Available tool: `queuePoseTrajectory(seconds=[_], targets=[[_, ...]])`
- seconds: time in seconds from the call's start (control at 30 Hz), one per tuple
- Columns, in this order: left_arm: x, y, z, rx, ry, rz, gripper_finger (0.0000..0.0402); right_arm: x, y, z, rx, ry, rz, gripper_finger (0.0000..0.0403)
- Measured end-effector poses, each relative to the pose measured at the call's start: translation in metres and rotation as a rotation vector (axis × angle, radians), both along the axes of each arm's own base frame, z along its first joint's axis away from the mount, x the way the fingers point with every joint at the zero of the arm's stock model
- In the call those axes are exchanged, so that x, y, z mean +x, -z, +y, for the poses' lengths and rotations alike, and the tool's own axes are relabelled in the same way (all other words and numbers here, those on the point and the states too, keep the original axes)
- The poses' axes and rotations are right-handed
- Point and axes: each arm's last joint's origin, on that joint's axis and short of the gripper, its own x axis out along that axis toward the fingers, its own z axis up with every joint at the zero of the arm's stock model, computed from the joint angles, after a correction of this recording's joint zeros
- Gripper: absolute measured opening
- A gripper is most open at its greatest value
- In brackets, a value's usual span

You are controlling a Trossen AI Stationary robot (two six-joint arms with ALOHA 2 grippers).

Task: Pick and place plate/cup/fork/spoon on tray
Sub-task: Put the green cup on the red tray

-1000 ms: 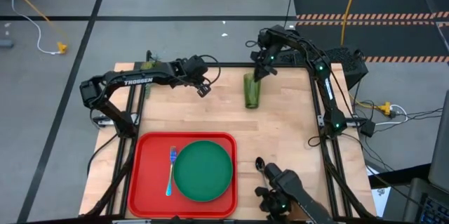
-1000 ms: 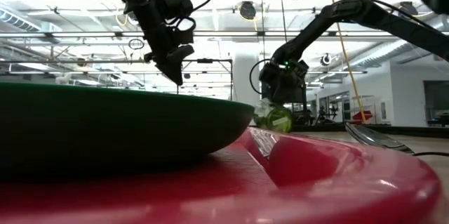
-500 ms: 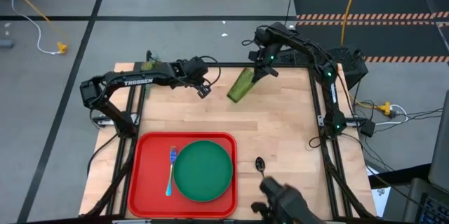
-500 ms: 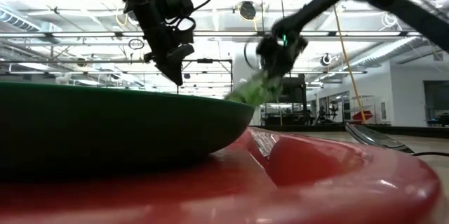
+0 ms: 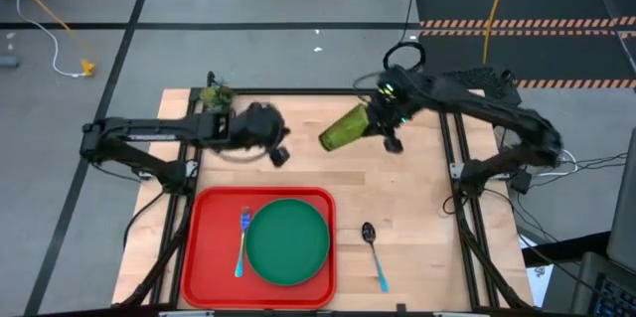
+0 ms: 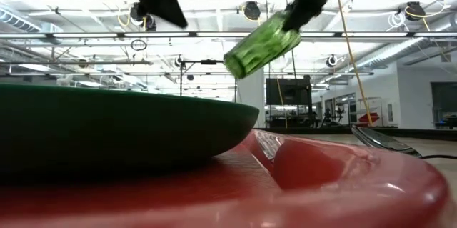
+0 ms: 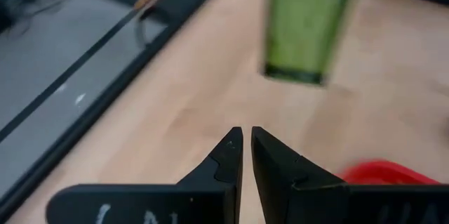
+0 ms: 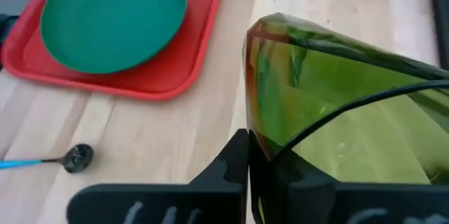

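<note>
The olive-green cup (image 5: 343,128) hangs tilted high over the table's far middle, with my right gripper (image 5: 383,123) shut on it. In the low view the cup (image 6: 260,46) points its base down and to the left. My left gripper (image 5: 278,153) hovers to the cup's left, shut and with nothing between its fingers (image 7: 246,147). The dark-green plate (image 5: 288,240) and the fork (image 5: 241,242) lie on the red tray (image 5: 209,247) at the near left. The spoon (image 5: 373,252) lies on the wood right of the tray. My right gripper holds the cup by its wall at the open rim (image 8: 256,150). One finger (image 8: 235,161) is outside; the other shows through the translucent wall, inside the cup. The fingers slant down from the table's right, along the cup. The cup is lifted clear, its base lower than its rim.
A small leafy sprig (image 5: 214,93) sits at the far left corner. Bare wood lies between the tray's far rim and the cup. Black frame rails run along the table's left and right edges.
My right gripper has taken hold of the cup, which lay on its side at the table's far side, and raised it well clear; the cup has tipped to a slant. My left gripper has risen and drawn toward the near edge.
</note>
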Motion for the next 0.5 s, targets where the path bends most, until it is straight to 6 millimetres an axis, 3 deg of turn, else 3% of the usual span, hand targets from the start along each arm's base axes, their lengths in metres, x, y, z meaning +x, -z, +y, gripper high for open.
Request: queuePoseTrajectory(seconds=[0.23, 0.5], targets=[[0.008, -0.004, -0.064, 0.008, 0.234, -0.084, 0.0035, -0.025, -0.006, 0.069, -0.066, 0.167, 0.018, 0.0], [0.011, 0.004, -0.124, -0.016, 0.412, -0.124, 0.0035, -0.021, 0.003, 0.129, -0.06, 0.094, 0.078, 0.0]])
